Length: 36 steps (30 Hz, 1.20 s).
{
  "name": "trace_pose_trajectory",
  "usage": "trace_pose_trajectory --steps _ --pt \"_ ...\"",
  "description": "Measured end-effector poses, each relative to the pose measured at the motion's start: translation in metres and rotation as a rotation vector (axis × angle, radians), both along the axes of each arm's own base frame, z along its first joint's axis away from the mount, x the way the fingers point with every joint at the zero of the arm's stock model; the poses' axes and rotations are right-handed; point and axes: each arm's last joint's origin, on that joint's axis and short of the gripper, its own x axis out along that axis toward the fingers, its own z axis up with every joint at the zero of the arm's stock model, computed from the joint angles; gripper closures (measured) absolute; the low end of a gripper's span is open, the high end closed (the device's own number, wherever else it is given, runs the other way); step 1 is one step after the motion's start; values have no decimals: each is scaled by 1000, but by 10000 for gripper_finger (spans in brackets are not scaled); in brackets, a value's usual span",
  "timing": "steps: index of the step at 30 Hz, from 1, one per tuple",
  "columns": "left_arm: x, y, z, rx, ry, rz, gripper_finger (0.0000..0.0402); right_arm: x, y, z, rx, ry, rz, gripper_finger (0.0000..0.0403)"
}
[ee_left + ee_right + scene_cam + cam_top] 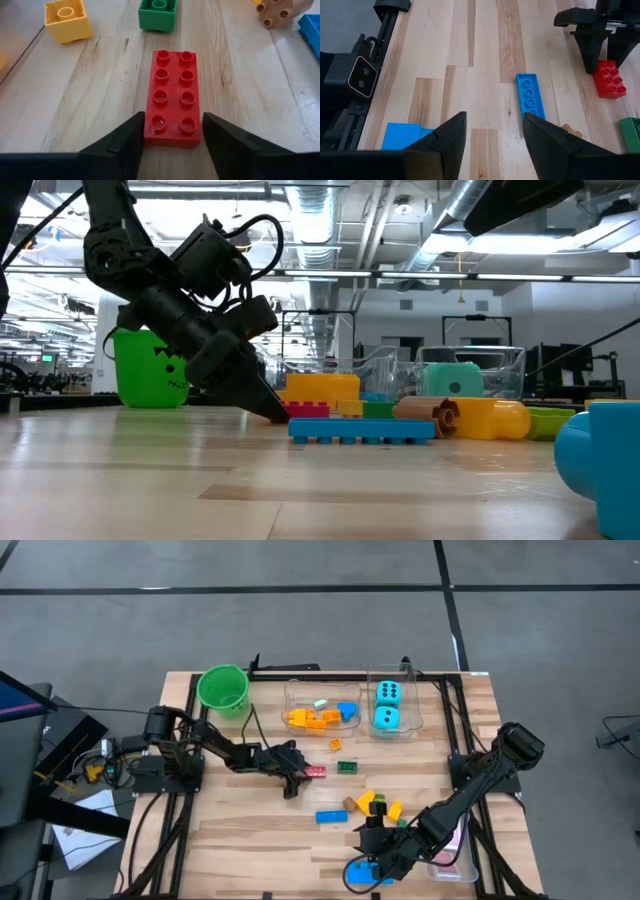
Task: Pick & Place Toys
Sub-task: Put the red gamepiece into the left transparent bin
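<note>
Left pincer (172, 135), at mid-counter (250, 840), straddles the near end of a flat-lying red two-by-four brick (173, 97), fingers just beside its sides, positioned for clamping. Right pincer (492, 132) hovers half-parted, empty, near the front edge.

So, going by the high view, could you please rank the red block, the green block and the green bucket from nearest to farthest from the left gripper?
1. Red block: between the jaws of the left gripper, which stand either side of its end.
2. Green block: just beyond the red one, toward the table's middle.
3. Green bucket: farthest, at the table's far edge, left of the clear tubs.
</note>
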Motion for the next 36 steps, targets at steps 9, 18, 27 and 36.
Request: trace_pose_trajectory --steps 9,18,27,36 --pt "0 0 0 2 -3 4 265 0 0 0 0 0 0 217" --pt "0 0 0 12 -4 16 266 0 0 0 0 0 0 217" --pt "3 1 5 13 -66 20 267 0 0 0 0 0 0 217" --pt "1 9 66 154 -331 287 267 0 0 0 -2 2 0 217"
